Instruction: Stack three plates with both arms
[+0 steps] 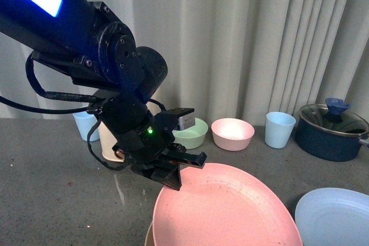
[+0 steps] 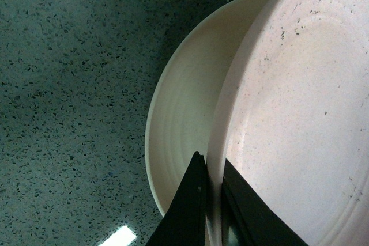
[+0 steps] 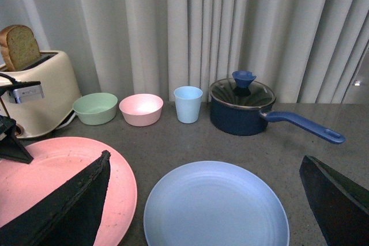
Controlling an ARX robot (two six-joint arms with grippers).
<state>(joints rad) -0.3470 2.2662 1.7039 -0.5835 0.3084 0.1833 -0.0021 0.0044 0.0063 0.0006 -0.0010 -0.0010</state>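
My left gripper (image 1: 173, 178) is shut on the rim of the pink speckled plate (image 1: 225, 211) and holds it tilted just above the cream-beige plate (image 1: 149, 238), whose edge shows beneath. In the left wrist view the fingers (image 2: 193, 200) pinch the pink plate's (image 2: 300, 113) rim over the cream plate (image 2: 190, 108). The light blue plate (image 1: 337, 214) lies flat on the counter to the right. In the right wrist view my right gripper (image 3: 204, 200) is open and empty, its fingers spread above the blue plate (image 3: 216, 208), with the pink plate (image 3: 52, 171) beside it.
Along the back stand a toaster (image 3: 40, 93) with bread, a green bowl (image 3: 95, 108), a pink bowl (image 3: 141, 109), a light blue cup (image 3: 188, 103) and a dark blue lidded saucepan (image 3: 242, 108) with a long handle. Another pale cup (image 1: 85, 125) sits behind the left arm. Curtains hang behind.
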